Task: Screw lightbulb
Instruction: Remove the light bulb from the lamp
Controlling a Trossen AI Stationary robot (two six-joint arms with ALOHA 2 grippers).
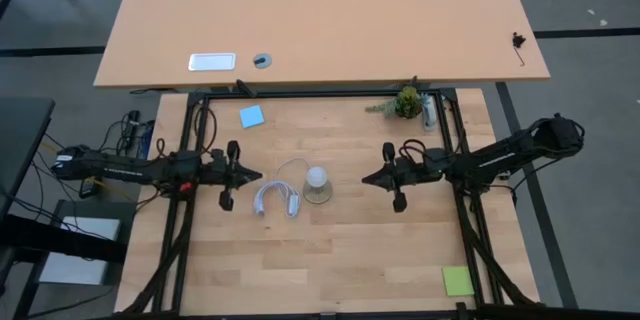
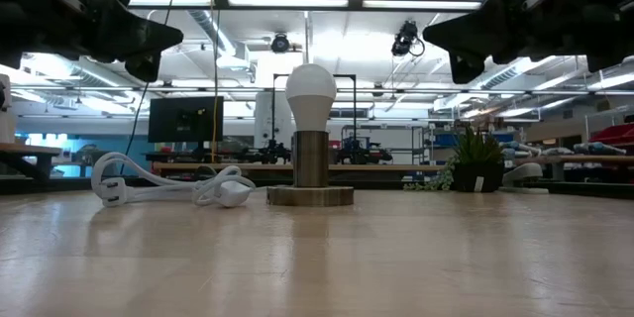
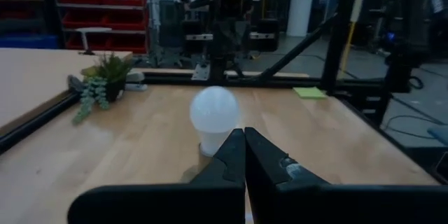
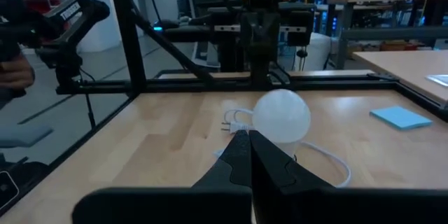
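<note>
The white lightbulb (image 1: 316, 176) (image 2: 310, 85) stands upright in a metal socket (image 2: 310, 158) on a round base (image 2: 309, 196) at the table's middle. A white cord (image 1: 277, 197) lies coiled to its left. My left gripper (image 1: 258, 175) (image 3: 245, 134) is shut and hangs level, left of the bulb and clear of it. My right gripper (image 1: 366, 178) (image 4: 243, 136) is shut too and hangs level, right of the bulb, with a gap between. Both point at the bulb, above the table.
A blue note (image 1: 251, 116) lies at the far left, a green note (image 1: 458, 280) at the near right. A small potted plant (image 1: 405, 102) stands at the far right. Beyond the work table stands a second, light wooden table (image 1: 320, 20).
</note>
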